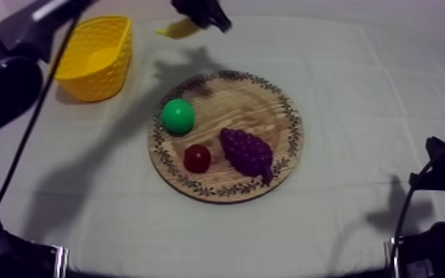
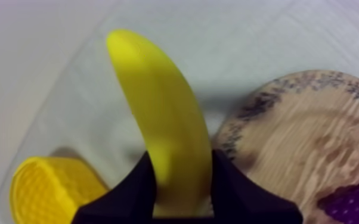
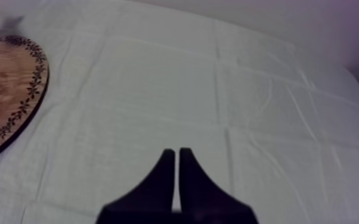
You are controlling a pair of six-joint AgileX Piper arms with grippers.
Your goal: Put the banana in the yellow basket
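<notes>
Banana point(image 1: 177, 29): off the wooden board, held in the air at the upper centre of the top view, between the yellow basket and the board's far rim; its free end points toward the basket.
Left gripper point(image 1: 202, 15): comes in from the upper left; in the left wrist view its black fingers point(image 2: 135, 184) are clamped on the banana's lower end, the fruit rising curved between them.
Yellow basket point(image 1: 114, 59): upper left of the top view, nothing inside; in the left wrist view it lies on the cloth beside the gripper.
Wooden board point(image 1: 233, 103): centre of the table, patterned rim.
On the board: round green fruit point(image 1: 177, 116) at the left, small red fruit point(image 1: 196, 158) just below it, bunch of grapes point(image 1: 246, 151) to the right of the red one, close beside it.
Right gripper point(image 3: 177, 158): fingers pressed together in a narrow wedge, nothing held, over bare cloth point(image 3: 217, 89) well apart from the board's rim.
Right arm point(image 1: 440, 185): low at the right edge of the top view.
</notes>
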